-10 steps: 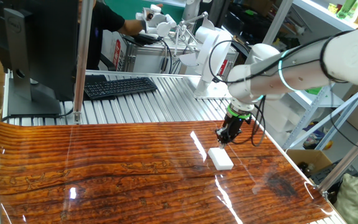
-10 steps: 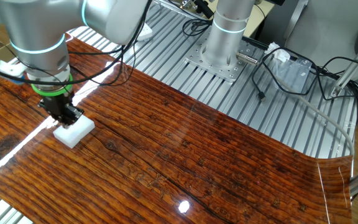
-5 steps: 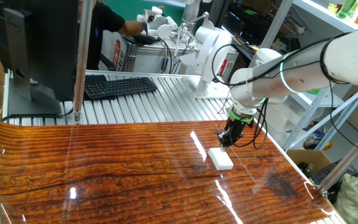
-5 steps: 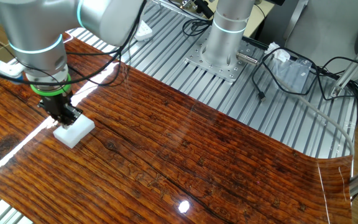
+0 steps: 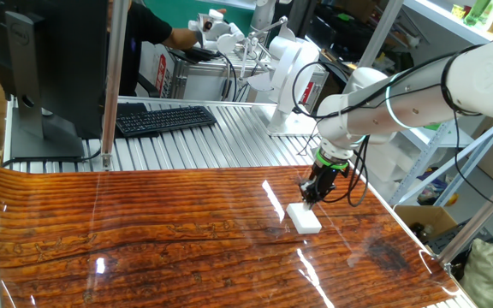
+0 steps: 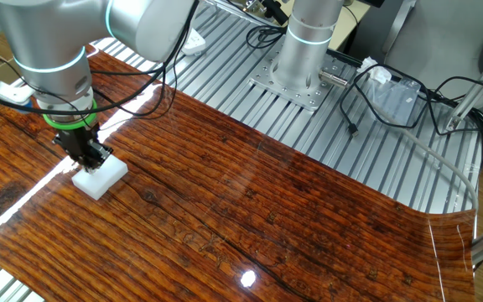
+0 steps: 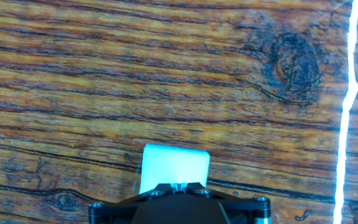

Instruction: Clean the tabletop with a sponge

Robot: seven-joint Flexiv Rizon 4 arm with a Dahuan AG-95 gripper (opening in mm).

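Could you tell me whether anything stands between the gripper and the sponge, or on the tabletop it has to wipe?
Nothing visible does. The gripper is right at one end of the sponge, and the tabletop around it shows only wood grain and reflections.

The arm reaches down steeply, wrist bent, its gripper (image 5: 311,194) (image 6: 90,158) pointing downward with the fingers drawn close together at the tip.

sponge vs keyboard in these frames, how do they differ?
The sponge is a small plain white block; the keyboard is long, flat and black. The sponge lies on the glossy wood-grain tabletop; the keyboard sits on the ribbed metal surface behind. The end effector is at the sponge, nowhere near the keyboard. Both lie flat.
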